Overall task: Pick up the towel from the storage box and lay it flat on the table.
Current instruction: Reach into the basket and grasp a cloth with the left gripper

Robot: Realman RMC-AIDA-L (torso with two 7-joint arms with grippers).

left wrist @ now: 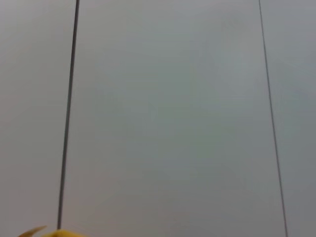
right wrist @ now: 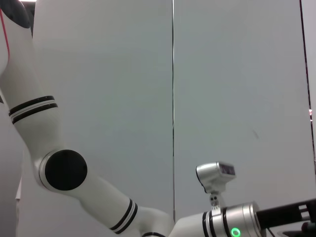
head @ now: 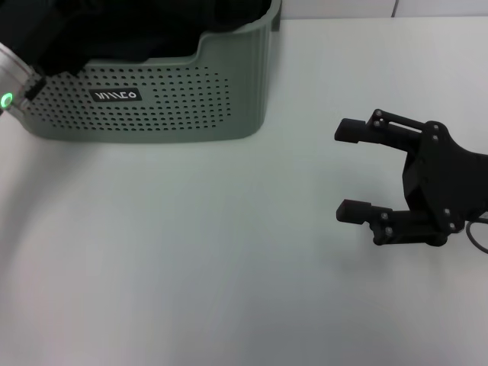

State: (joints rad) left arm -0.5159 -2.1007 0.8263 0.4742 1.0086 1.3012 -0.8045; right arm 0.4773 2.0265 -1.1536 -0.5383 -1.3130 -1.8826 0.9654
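The storage box (head: 152,107), pale grey-green with rows of holes and a small black label, stands at the table's (head: 191,252) far left. Dark cloth (head: 152,27) fills it, and I cannot make out the towel's colours there. My left arm's wrist (head: 8,88), with a green light, is at the box's left end. From there the black left gripper (head: 49,53) reaches out roughly level, well above the table. A sliver of yellow (left wrist: 52,233) shows at the edge of the left wrist view. My right gripper (head: 345,169) stands open over the table to the right, holding nothing.
The white table runs in front of the box and between it and the right gripper. The right wrist view shows my left arm (right wrist: 103,197) against grey wall panels (right wrist: 237,89).
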